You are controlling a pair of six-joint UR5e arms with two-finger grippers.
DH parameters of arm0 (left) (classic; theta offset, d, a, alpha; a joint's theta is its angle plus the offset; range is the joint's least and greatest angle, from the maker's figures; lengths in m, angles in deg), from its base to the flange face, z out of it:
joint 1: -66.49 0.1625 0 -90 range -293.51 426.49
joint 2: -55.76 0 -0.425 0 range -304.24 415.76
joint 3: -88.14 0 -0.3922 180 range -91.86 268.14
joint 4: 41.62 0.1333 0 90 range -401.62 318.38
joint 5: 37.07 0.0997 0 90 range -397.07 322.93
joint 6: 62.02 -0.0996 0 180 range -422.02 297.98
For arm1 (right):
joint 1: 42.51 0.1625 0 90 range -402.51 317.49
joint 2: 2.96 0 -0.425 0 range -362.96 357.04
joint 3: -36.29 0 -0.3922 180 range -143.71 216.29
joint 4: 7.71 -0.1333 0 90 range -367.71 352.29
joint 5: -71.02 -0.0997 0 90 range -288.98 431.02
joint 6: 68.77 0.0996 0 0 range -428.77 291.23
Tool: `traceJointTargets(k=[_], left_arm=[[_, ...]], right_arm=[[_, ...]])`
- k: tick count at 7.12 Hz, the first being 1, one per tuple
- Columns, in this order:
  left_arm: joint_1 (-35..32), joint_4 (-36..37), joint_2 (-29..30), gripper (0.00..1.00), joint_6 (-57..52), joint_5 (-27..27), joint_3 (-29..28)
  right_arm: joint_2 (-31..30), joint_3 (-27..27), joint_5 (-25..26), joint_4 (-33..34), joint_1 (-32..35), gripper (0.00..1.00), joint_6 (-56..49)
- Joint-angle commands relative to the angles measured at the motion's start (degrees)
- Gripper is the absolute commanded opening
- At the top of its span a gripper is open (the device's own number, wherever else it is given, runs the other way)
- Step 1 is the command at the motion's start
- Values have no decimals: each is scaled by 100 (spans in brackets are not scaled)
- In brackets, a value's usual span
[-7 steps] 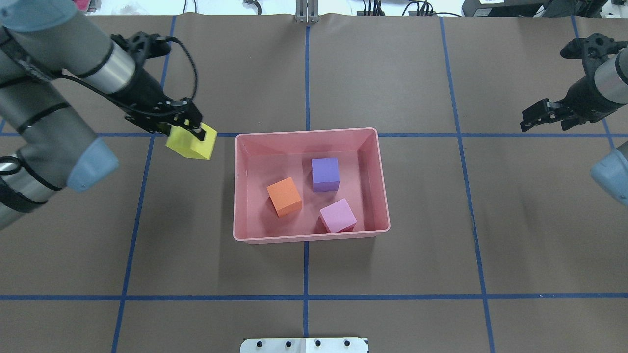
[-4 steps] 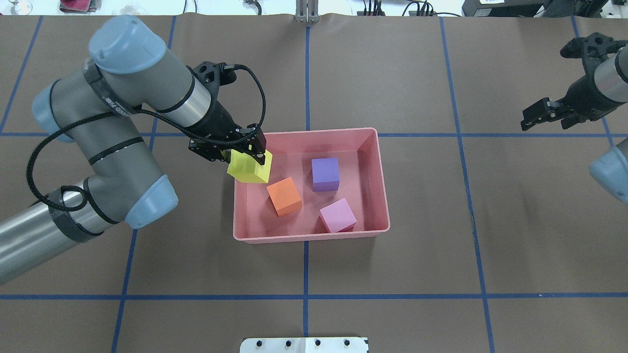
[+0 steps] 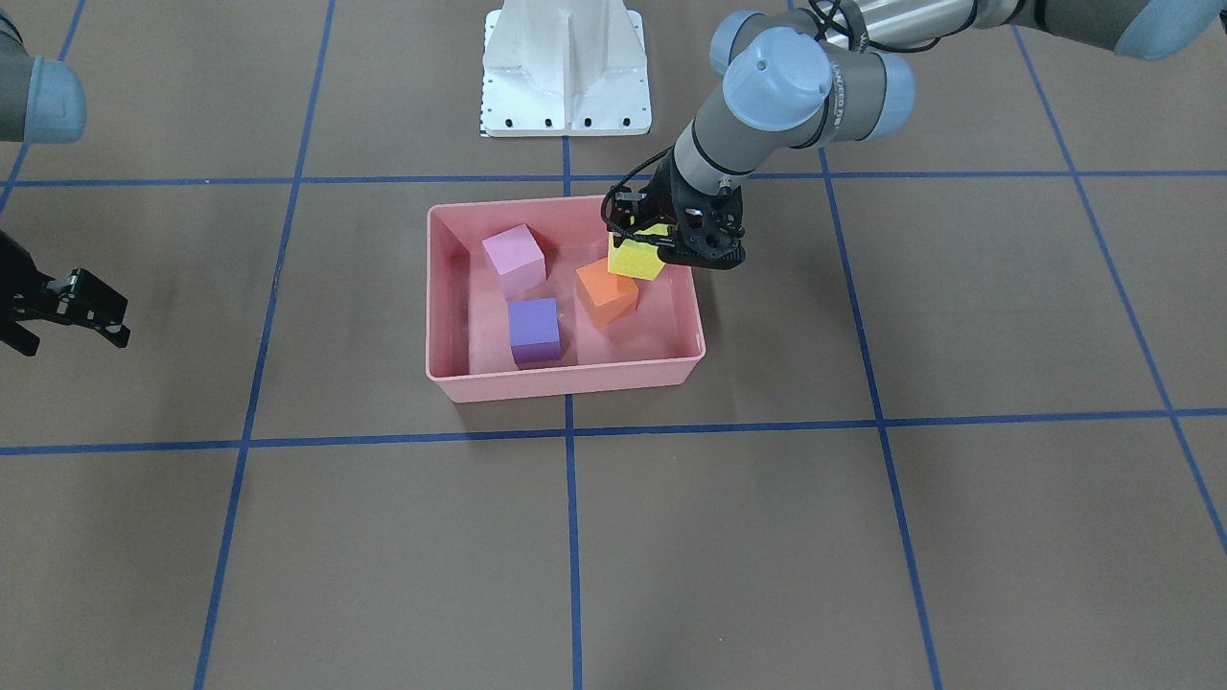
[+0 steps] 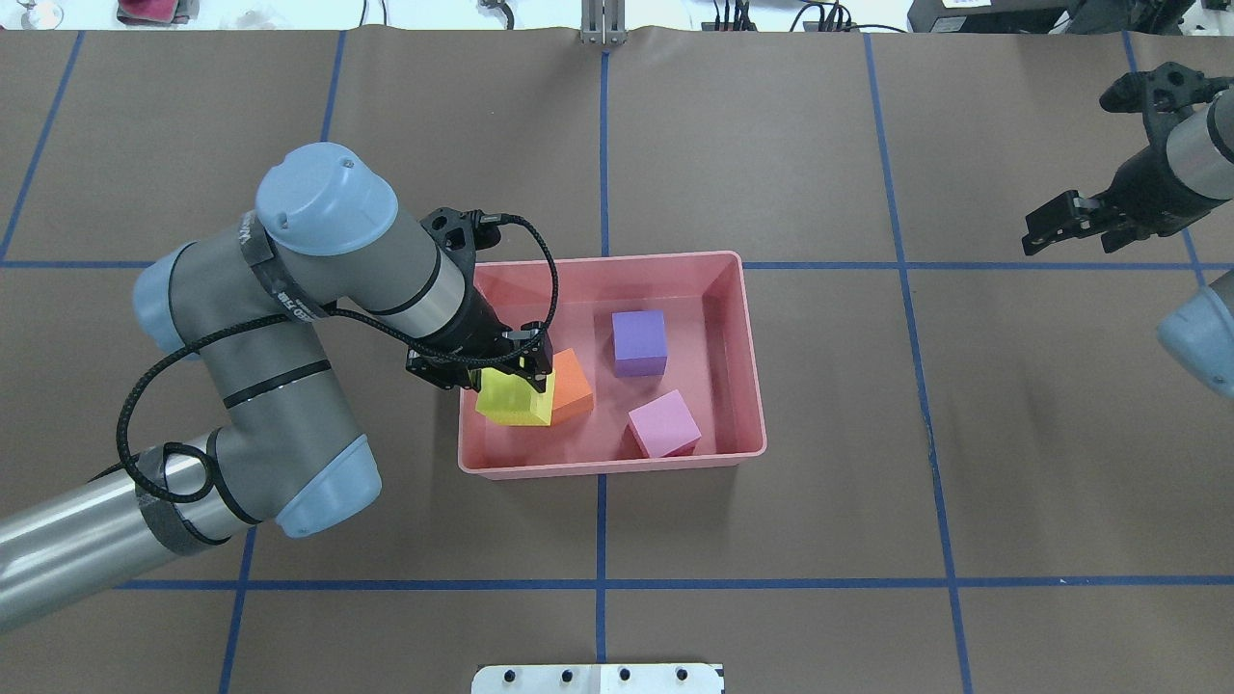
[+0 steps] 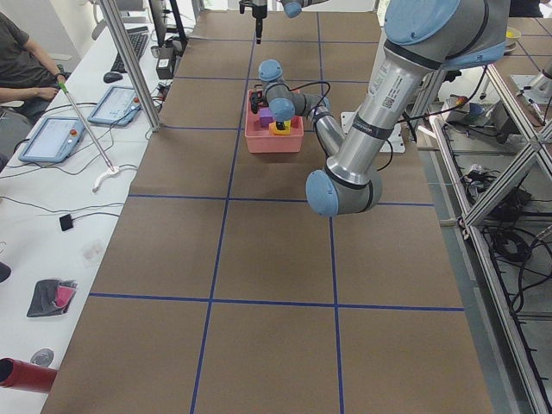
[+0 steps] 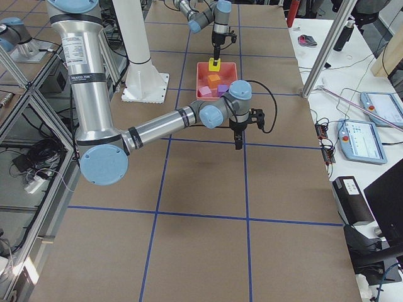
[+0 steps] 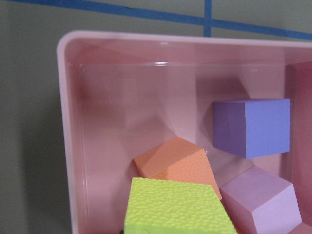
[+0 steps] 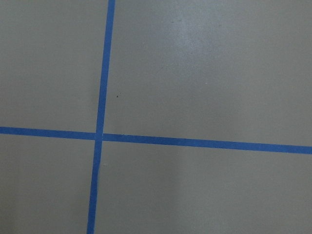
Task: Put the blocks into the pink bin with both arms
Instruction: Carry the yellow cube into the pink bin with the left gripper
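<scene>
My left gripper (image 4: 511,378) is shut on the yellow block (image 4: 514,405) and holds it over the left part of the pink bin (image 4: 607,258), right beside the orange block (image 4: 575,384). The yellow block does not touch the bin floor. The purple block (image 4: 639,342) and the light pink-lilac block (image 4: 663,424) lie in the bin. The left wrist view shows the yellow block (image 7: 175,207) at the bottom, with the orange block (image 7: 175,158) behind it. My right gripper (image 4: 1033,234) is open and empty, far to the right of the bin.
Brown table cover with blue tape grid lines (image 4: 603,583). The white pedestal base (image 3: 566,72) stands behind the bin in the front-facing view. The right wrist view shows only the table and a tape crossing (image 8: 99,135).
My left arm has carried the yellow block right, over the bin's left rim, then toward the robot and down beside the orange block. The right arm has not moved.
</scene>
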Motion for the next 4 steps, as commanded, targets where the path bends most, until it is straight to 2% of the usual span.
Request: traceJointTargets(k=[1,2,3,4], left_arm=[[35,60,-175,13,26,6,93],[44,60,-263,39,17,6,137],[61,60,-290,99,17,14,250],[61,60,-282,100,17,14,304]], right_arm=[[-8,-8,2,0,0,99,11],[0,-17,2,0,0,99,28],[0,-17,2,0,0,99,28],[0,-26,2,0,-9,99,28]])
